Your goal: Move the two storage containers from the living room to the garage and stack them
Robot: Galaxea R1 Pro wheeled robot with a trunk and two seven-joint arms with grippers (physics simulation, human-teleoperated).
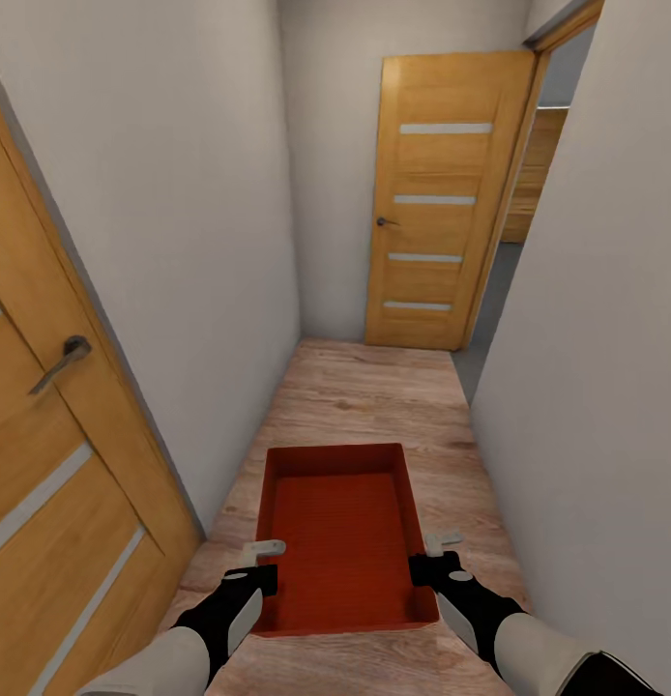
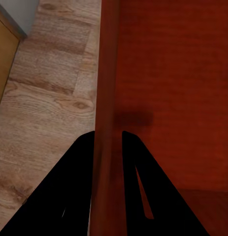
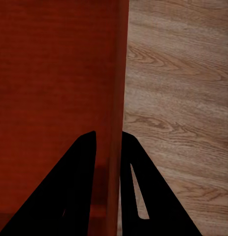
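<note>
1 orange-red container is seen in the head view, held out in front of the robot above the light wood-plank floor of a narrow hallway. It is carried level, open side up, with nothing lying in it. Whether a second container is nested beneath it cannot be told.

The left gripper is closed on the container's left wall near the corner closest to the robot. In the left wrist view, the 2 black fingers are set on either side of that thin wall, 1 inside the container and 1 outside. The right gripper is clamped on the right wall in the same manner; in the right wrist view, its fingers are pressed around the wall, with wood planks seen below.

White walls are seen on both sides of the hallway. A wooden door with a metal handle is at the near left. Another wooden door with 4 pale horizontal strips is seen at the far end, beside an open doorway on the right.
</note>
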